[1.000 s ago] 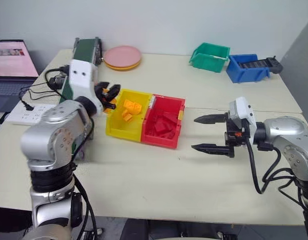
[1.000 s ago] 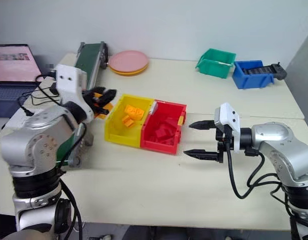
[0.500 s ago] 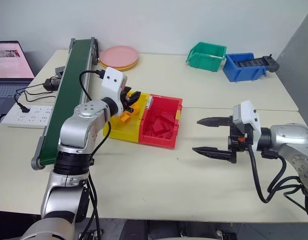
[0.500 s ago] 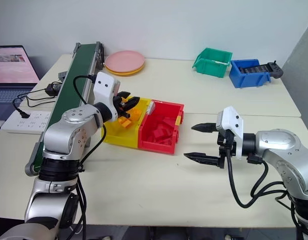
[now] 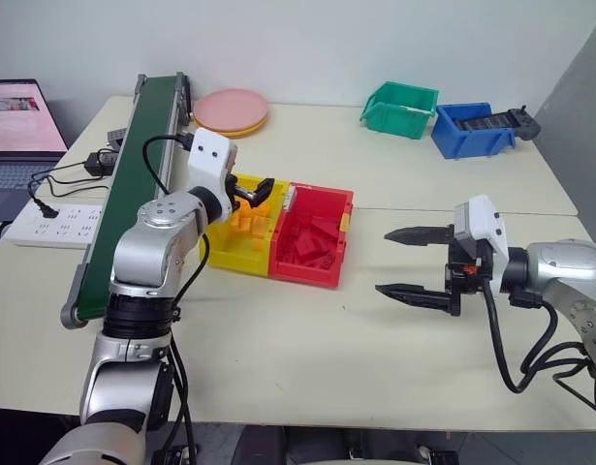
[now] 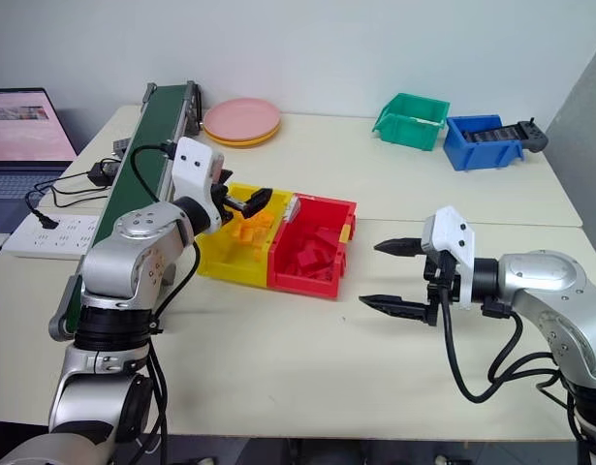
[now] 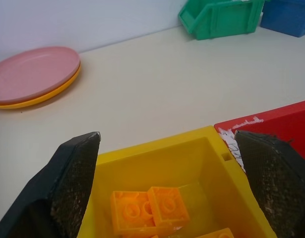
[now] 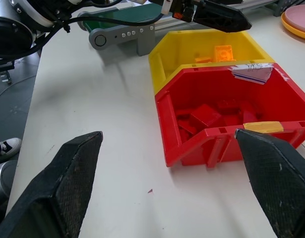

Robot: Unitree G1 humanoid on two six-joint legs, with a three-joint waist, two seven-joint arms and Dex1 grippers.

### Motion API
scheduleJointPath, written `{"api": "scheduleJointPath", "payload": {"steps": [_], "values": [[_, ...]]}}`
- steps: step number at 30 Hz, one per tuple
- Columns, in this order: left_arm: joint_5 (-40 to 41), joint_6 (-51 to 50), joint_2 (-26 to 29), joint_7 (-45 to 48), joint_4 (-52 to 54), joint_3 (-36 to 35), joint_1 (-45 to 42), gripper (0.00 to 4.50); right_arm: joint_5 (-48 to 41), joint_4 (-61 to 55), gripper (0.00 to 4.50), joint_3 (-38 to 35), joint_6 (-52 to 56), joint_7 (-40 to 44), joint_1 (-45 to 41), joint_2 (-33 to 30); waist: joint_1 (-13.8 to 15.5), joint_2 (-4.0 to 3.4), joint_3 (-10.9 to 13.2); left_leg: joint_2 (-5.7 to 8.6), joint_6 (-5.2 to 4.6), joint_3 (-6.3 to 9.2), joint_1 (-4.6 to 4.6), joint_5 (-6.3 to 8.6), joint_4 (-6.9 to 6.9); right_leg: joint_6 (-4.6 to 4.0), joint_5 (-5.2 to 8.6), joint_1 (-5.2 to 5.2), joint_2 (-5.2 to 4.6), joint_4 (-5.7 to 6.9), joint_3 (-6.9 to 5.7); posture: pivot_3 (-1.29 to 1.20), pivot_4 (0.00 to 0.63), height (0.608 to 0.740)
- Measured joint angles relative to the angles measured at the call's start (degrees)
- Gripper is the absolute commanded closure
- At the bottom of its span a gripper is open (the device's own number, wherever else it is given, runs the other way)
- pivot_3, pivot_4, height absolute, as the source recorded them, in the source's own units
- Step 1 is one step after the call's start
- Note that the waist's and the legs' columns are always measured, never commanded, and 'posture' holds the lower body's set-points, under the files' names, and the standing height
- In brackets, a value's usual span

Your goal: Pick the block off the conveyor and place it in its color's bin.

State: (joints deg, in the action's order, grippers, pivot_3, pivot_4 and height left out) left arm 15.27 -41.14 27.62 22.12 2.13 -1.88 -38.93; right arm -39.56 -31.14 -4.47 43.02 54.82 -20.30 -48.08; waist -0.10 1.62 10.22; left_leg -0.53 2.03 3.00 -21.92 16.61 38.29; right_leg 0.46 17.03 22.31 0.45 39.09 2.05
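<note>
My left gripper (image 7: 167, 163) hangs wide and empty over the yellow bin (image 5: 223, 254), where orange blocks (image 7: 150, 210) lie, so I judge the drop done; next, back clear toward the conveyor (image 5: 123, 194) beside the bin.

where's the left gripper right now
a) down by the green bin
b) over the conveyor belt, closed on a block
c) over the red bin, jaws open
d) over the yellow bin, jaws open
d: the left gripper hangs open over the yellow bin, with orange-yellow blocks lying inside between its fingers.
</note>
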Motion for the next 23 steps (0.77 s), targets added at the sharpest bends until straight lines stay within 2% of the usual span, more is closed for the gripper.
{"api": "scheduleJointPath", "payload": {"steps": [4, 9, 16, 23], "values": [[1.8, -3.3, 1.5, 1.9, 4.4, -0.7, 2.0, 0.03, 0.0, 0.9, 0.00, -0.1, -0.7, 0.0, -1.2, 0.1, -0.1, 0.00, 0.0, -0.01, 0.00, -0.01, 0.00, 0.00, -0.01, 0.00, 0.00, 0.01, 0.00, 0.00, 0.01, 0.00, 0.150, 0.740], [2.5, -3.3, 8.0, 6.5, 12.0, -1.2, 8.0, 0.03, -2.2, 3.3, 0.00, -1.2, -1.1, 0.0, -4.7, 2.2, -0.3, -0.02, 0.0, -0.04, 0.01, 0.00, 0.04, 0.00, -0.05, 0.00, 0.00, 0.01, 0.01, 0.02, 0.00, 0.00, 0.150, 0.740], [6.1, -3.3, 8.8, 9.4, 18.1, -4.7, 13.1, 0.03, -2.8, 6.6, 0.00, -1.3, -1.5, 0.9, -8.3, 2.2, 0.1, -0.02, 0.0, -0.02, -0.02, -0.01, 0.01, 0.01, -0.01, 0.00, 0.00, -0.02, 0.00, -0.03, 0.00, 0.00, 0.150, 0.740], [11.2, -4.9, 11.6, 11.5, 26.8, -12.2, 24.3, 0.03, -2.1, 7.7, 0.00, -1.3, -3.0, 2.6, -7.2, 1.1, -0.1, -0.03, 0.0, -0.05, -0.03, 0.01, 0.05, 0.02, -0.07, -0.01, 0.00, 0.00, 0.00, 0.02, -0.02, 0.00, 0.150, 0.740]]}}
